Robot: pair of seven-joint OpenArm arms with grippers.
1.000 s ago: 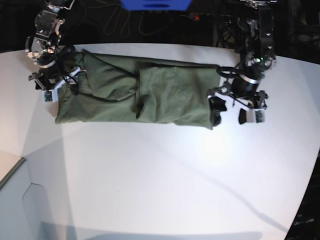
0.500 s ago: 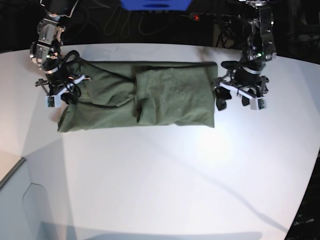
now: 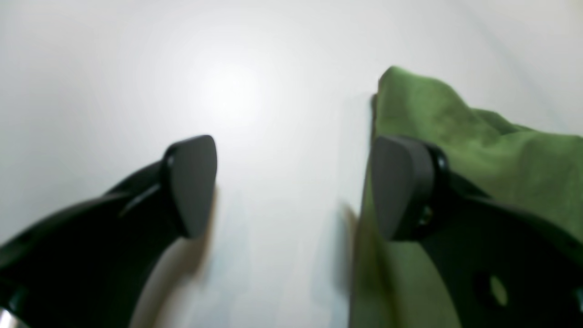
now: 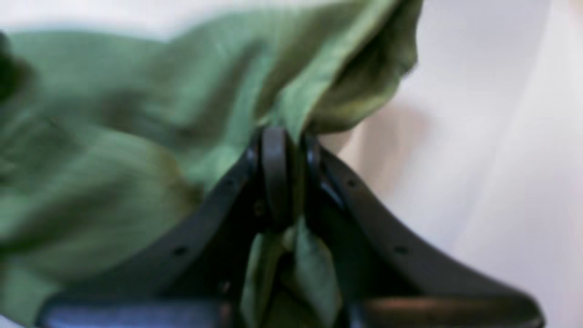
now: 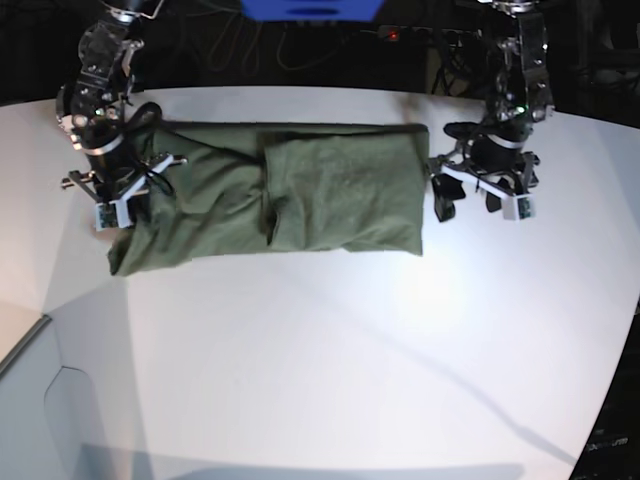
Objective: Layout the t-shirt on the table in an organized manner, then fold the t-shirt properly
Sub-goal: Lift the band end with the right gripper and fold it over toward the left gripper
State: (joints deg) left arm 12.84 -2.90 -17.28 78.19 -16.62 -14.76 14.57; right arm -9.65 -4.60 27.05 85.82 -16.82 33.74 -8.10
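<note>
On the white, smooth matte counter lies one olive-green t-shirt, soft cotton, wrinkled, folded into a long band with one thicker rectangular fold over its middle and one end. Its long axis runs side to side across the base view, parallel to the counter's far edge, and it sits close to that edge. Two black arms flank it, one at each short end. The right gripper has its jaws clenched on a bunched fold of the t-shirt's cloth. The left gripper stands just beside the other end, jaws spread wide, one dark rounded pad against the t-shirt's edge.
</note>
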